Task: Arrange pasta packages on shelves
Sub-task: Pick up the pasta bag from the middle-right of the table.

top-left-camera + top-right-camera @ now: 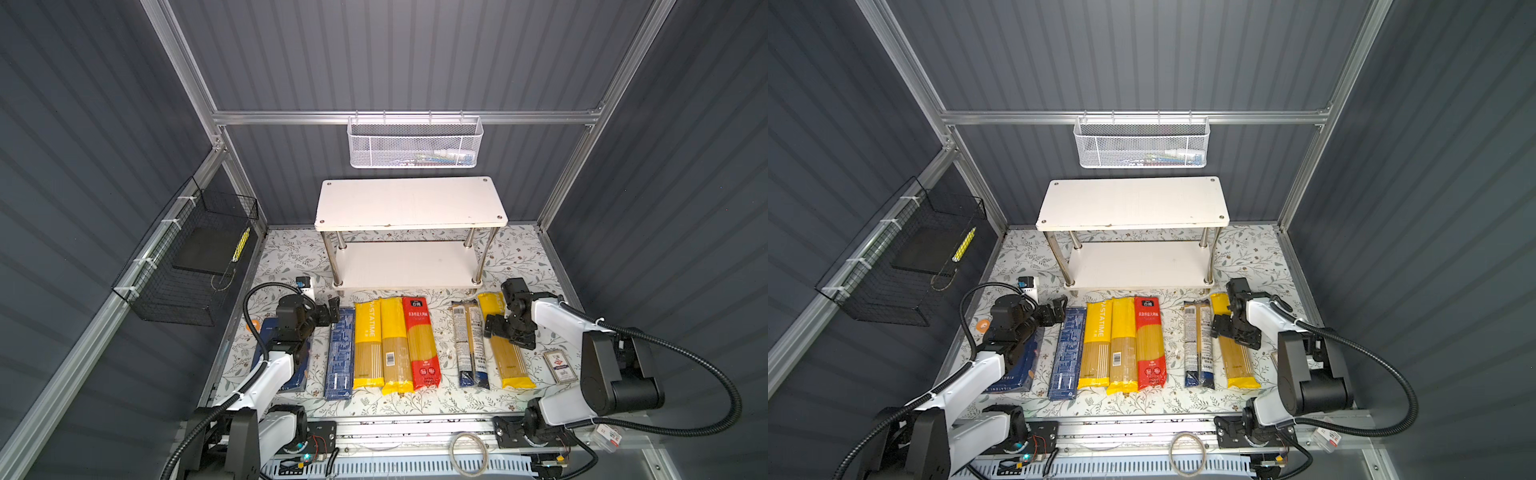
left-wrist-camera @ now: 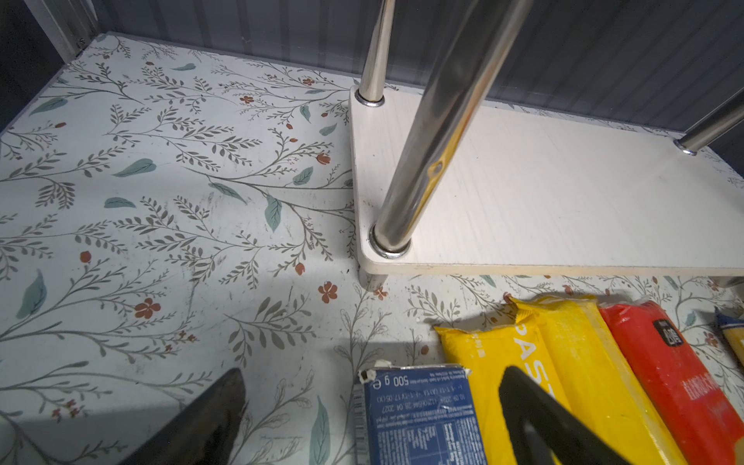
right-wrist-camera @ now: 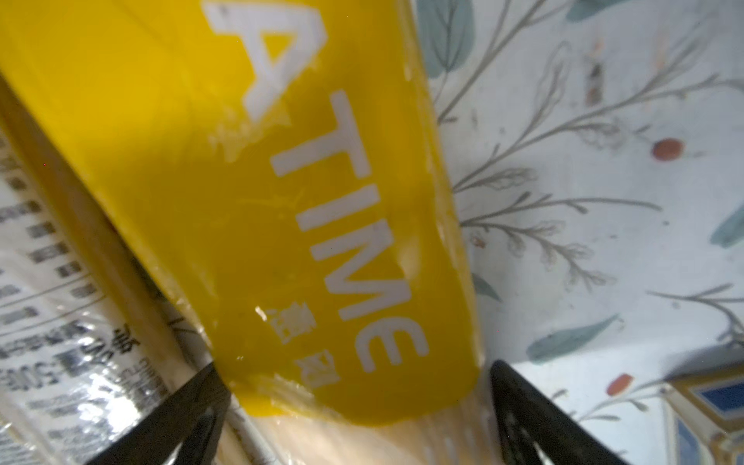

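White boards on four chrome tube legs form the two-tier rack [image 1: 411, 203] at the back of the floral-patterned surface [image 1: 291, 257]. Both of its tiers are bare. In front of the rack the pasta lies flat in one row, seven packs, each with a short end toward it.

Farthest to the rack's left is the wide blue cardboard box [image 1: 1017, 374], largely covered by the left arm lying across it. Next come the narrow dark-blue box [image 1: 340, 353], the yellow plastic spaghetti bag [image 1: 367, 345] printed PASTATIME, a second yellow bag [image 1: 395, 349] and the red bag [image 1: 422, 345], packed side by side. After a gap, toward the rack's right, lie the clear and dark-blue pack [image 1: 467, 345] and, just beside it, the third yellow bag [image 1: 513, 361].

The left hand [image 1: 333, 311] is spread wide and holds nothing. It hovers over the narrow box's end nearest the rack, close to the front left chrome leg [image 2: 418, 161]. The right hand [image 3: 358, 402] is also spread wide. Its fingers [image 3: 531, 414] straddle the third yellow bag, one at the seam against the clear pack. Whether they touch the bag cannot be told.

A small gold-edged box [image 1: 560, 365] lies to the right of that bag. On the wall behind the rack hangs a white mesh basket [image 1: 415, 143], and a black wire basket [image 1: 187, 266] hangs on the wall to the rack's left.
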Available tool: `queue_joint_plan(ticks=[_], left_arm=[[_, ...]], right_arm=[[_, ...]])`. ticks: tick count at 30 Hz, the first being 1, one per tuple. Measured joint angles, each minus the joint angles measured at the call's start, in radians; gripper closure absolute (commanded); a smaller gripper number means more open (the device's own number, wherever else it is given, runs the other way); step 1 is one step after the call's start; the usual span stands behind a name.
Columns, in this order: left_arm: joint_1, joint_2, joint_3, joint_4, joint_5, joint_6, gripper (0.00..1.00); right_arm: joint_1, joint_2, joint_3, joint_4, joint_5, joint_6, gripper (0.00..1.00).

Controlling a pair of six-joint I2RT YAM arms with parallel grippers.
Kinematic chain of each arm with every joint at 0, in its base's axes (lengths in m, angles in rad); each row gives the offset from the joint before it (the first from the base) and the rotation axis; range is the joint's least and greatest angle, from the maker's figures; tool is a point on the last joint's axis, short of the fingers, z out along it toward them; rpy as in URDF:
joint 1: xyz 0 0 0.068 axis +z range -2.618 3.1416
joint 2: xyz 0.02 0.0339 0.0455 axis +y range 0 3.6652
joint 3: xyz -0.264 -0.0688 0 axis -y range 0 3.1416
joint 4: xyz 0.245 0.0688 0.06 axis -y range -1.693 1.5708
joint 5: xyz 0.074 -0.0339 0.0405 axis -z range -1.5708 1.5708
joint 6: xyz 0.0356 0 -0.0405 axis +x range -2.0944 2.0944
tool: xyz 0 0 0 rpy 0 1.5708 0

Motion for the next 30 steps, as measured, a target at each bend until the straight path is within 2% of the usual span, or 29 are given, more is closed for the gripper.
queue_joint_plan(ticks=[17,20,30], left_arm=[[0.0,0.001,0.002,-0.007,0.0,0.0,0.01],[0.0,0.001,0.002,-0.008,0.0,0.0,0.01],[0.0,0.002,0.002,-0.008,0.0,0.0,0.01]], right_arm=[[0.0,0.046,0.032,-0.019,0.006,-0.012,0.02],[0.0,0.043,0.032,-0.019,0.0,-0.017,0.07],[0.007,-0.026,-0.024,0.023,-0.057,-0.013,0.11]])
